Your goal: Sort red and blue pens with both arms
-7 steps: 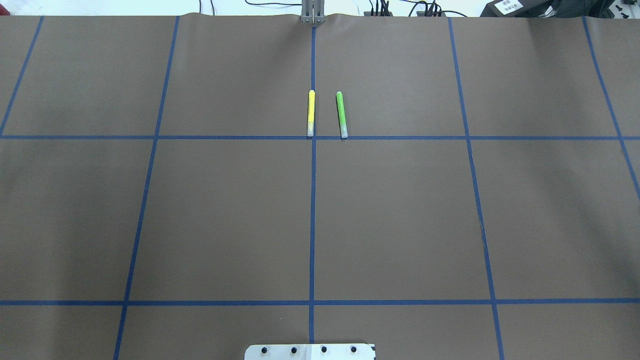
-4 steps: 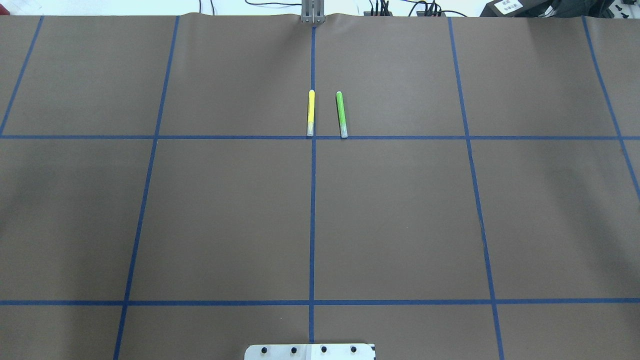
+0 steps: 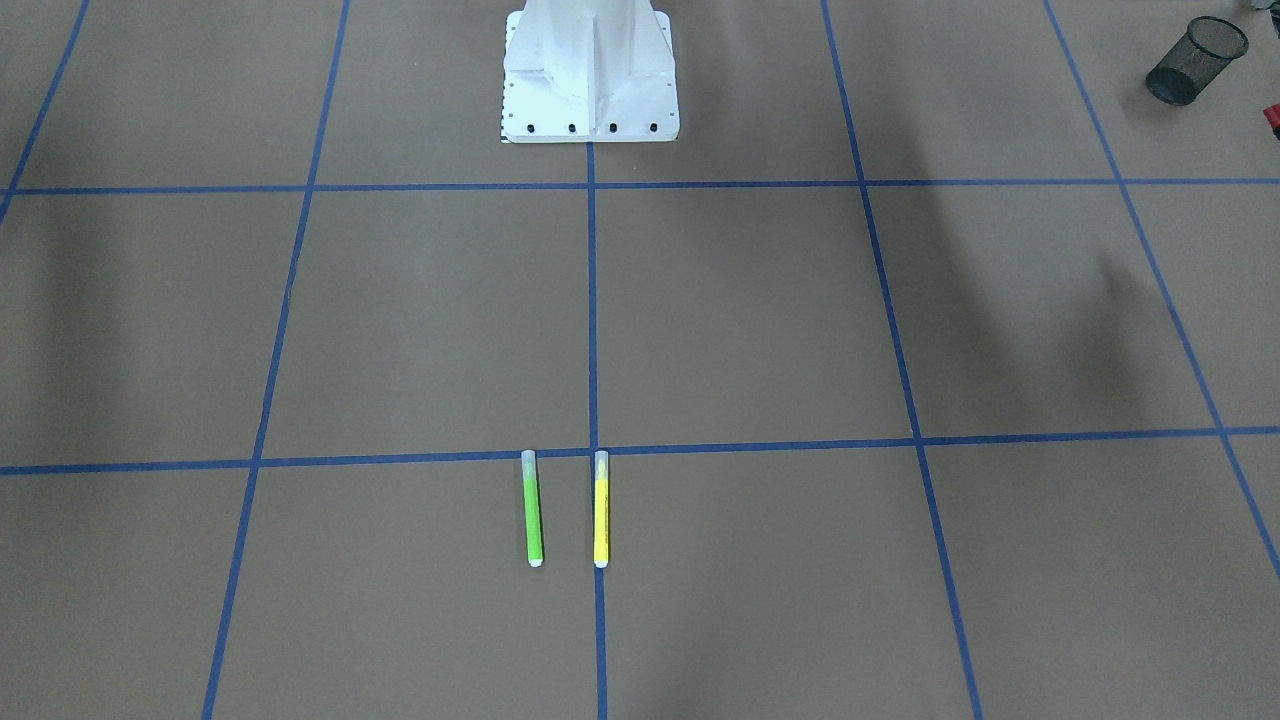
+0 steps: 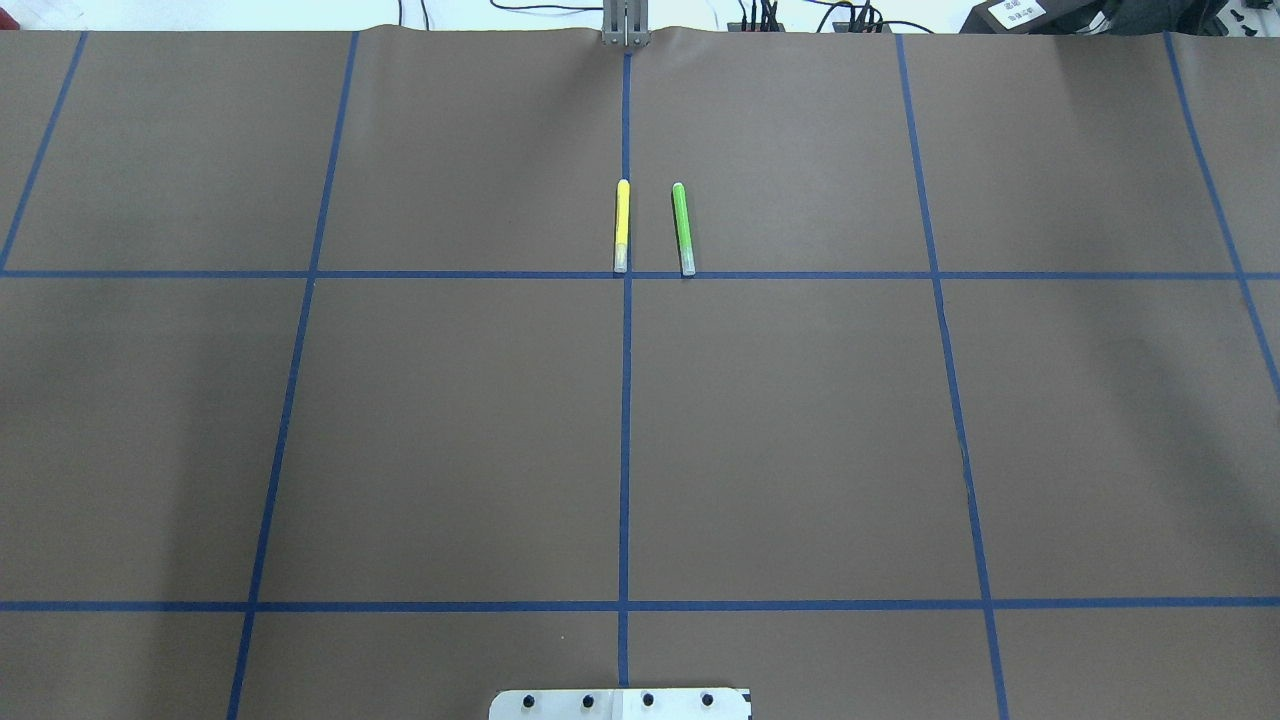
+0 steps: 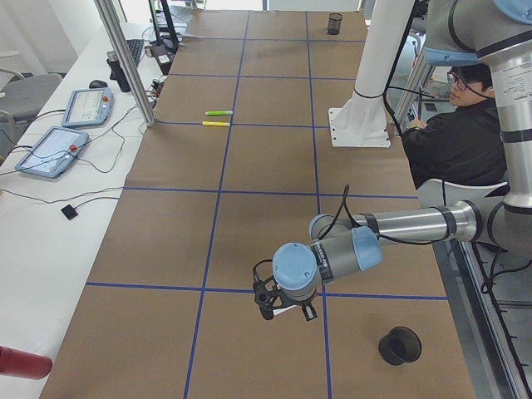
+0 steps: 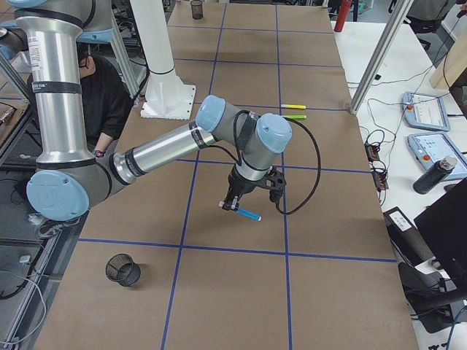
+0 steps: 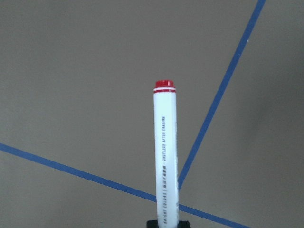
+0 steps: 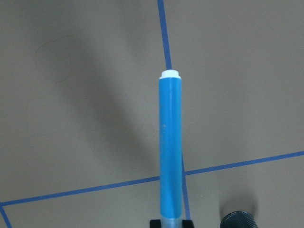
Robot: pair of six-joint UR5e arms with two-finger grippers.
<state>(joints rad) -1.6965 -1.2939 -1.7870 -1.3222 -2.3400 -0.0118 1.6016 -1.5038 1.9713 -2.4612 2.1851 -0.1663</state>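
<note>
In the left wrist view the red pen (image 7: 165,156), white-barrelled with a red end band, sticks out over the brown table with my left gripper (image 7: 167,223) shut on its lower end. My right gripper (image 8: 171,223) is shut on the blue pen (image 8: 170,147), white tip pointing away. From the right-end camera the blue pen (image 6: 241,211) hangs level under the right gripper (image 6: 252,198), above the mat. The left gripper (image 5: 284,307) hovers near a black cup (image 5: 400,345). Neither arm shows in the overhead or front-facing views.
A yellow marker (image 4: 622,226) and a green marker (image 4: 683,228) lie side by side at the table's middle far side. Black mesh cups stand at each end (image 6: 122,270) (image 3: 1195,60). A white pedestal (image 3: 590,70) stands at the robot's side. A person (image 5: 465,125) sits beside it.
</note>
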